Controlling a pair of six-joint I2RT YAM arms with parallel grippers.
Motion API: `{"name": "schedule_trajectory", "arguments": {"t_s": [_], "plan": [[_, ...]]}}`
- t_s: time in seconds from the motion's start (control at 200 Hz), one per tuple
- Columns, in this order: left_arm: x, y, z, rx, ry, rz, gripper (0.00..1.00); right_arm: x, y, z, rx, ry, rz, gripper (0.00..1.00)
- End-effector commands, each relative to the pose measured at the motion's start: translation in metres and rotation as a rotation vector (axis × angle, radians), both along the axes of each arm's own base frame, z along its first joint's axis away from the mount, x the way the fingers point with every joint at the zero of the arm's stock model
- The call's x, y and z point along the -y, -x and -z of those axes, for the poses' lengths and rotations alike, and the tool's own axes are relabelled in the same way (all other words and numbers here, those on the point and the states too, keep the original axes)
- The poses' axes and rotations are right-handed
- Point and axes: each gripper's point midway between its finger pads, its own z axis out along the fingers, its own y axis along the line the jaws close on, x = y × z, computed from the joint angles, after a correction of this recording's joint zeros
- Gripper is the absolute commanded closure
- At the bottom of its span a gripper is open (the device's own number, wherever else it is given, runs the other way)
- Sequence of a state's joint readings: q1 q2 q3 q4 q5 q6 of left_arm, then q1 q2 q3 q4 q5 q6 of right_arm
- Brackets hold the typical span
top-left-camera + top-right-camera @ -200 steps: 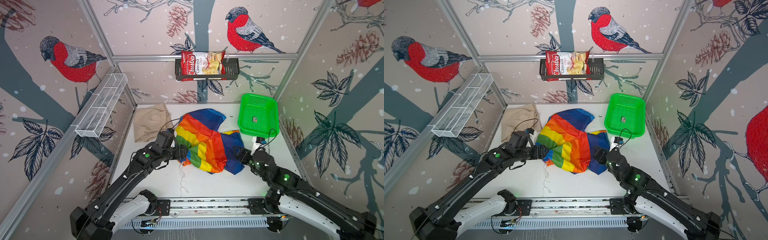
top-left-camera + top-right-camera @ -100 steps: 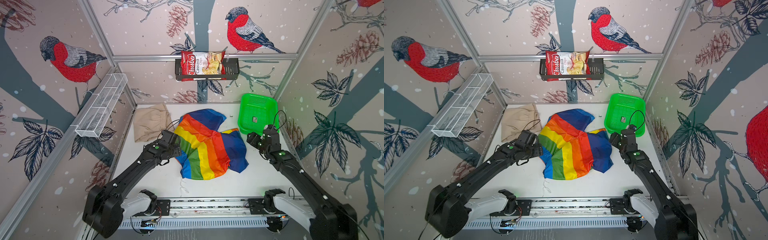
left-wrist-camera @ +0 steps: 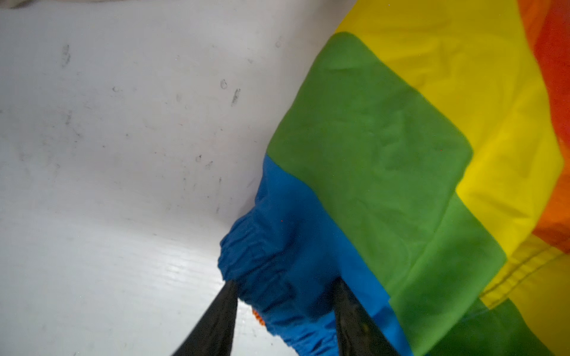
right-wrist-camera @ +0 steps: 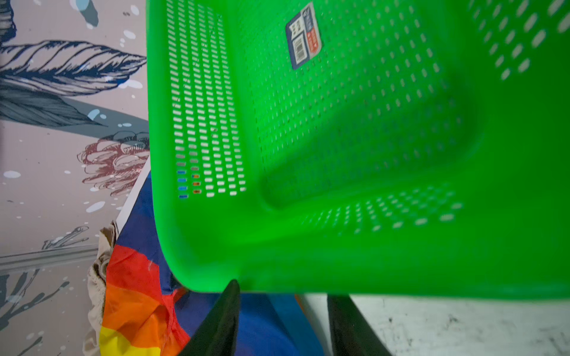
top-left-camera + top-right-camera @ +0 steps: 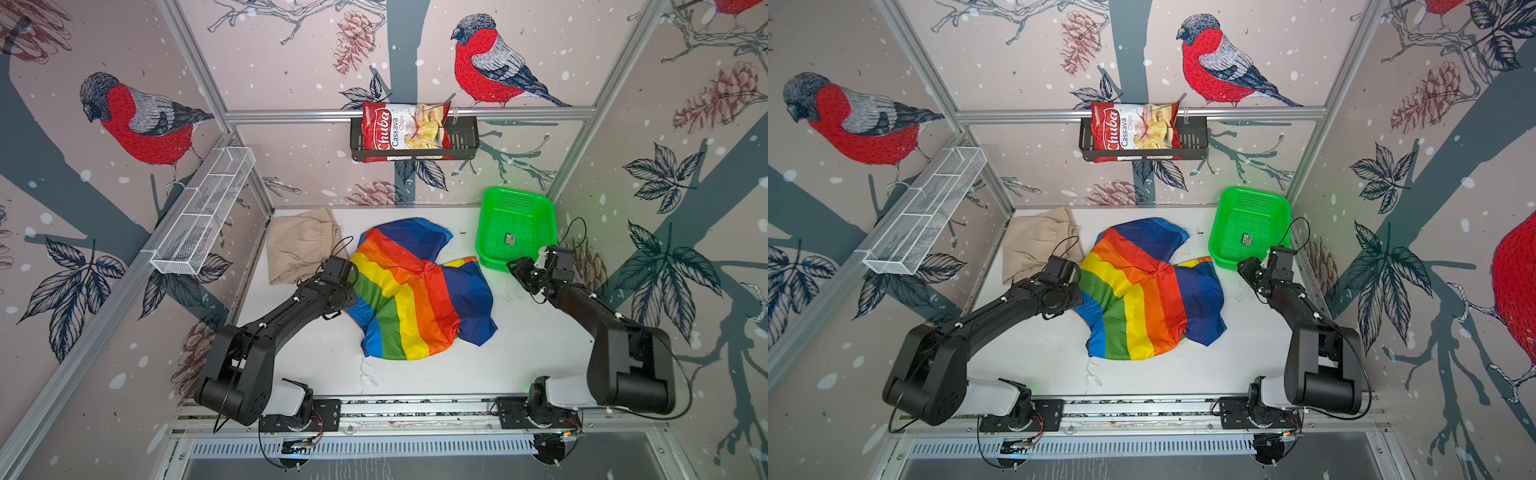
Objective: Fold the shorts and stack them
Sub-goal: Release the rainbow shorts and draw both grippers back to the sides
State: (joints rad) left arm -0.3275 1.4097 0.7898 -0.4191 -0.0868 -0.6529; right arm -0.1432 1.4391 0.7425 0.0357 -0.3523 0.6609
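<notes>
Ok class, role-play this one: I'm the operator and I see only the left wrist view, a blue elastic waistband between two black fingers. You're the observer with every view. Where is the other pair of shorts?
Observer: The beige shorts lie folded flat in the far left corner of the table, not on the rainbow shorts.
Operator: Is anything else holding the cloth?
Observer: No. The right hand is empty, fingers apart, by the near corner of the green basket.
Operator: Is the colourful pair folded?
Observer: No. It lies spread open, its white drawstring trailing toward the near edge.
</notes>
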Motion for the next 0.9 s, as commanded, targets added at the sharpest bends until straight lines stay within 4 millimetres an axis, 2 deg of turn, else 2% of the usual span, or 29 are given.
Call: {"name": "schedule_trajectory", "arguments": {"t_s": [0.0,0.155,0.28,0.38,0.475,0.57,0.645,0.77,0.82,0.896], "plan": [[0.0,-0.006,0.005,0.003,0.03,0.014,0.5,0.016,-0.015,-0.004,0.027,0.016,0.028,0.52],[-0.008,-0.007,0.008,-0.021,0.027,-0.013,0.53,0.046,-0.025,-0.005,0.024,0.011,0.102,0.52],[-0.017,-0.007,0.006,-0.027,0.001,-0.038,0.53,0.071,-0.025,-0.008,0.018,0.026,0.169,0.52],[-0.029,-0.005,0.007,-0.053,-0.04,-0.076,0.53,0.091,-0.022,-0.015,0.022,0.046,0.221,0.52],[-0.048,-0.002,0.001,-0.064,-0.13,-0.135,0.54,0.099,-0.017,-0.027,0.045,0.082,0.247,0.52],[-0.063,0.0,-0.009,-0.059,-0.198,-0.182,0.55,0.089,-0.013,-0.038,0.055,0.133,0.236,0.48],[-0.068,0.002,-0.013,-0.047,-0.217,-0.205,0.49,0.072,-0.008,-0.047,0.054,0.213,0.211,0.42],[-0.063,0.008,-0.004,-0.058,-0.179,-0.199,0.29,0.03,0.006,-0.068,0.09,0.381,0.152,0.35],[-0.06,0.011,0.004,-0.077,-0.161,-0.197,0.25,0.009,0.012,-0.079,0.134,0.414,0.115,0.32],[-0.052,0.011,0.015,-0.088,-0.118,-0.191,0.23,-0.023,0.017,-0.082,0.18,0.437,0.03,0.29]]}}
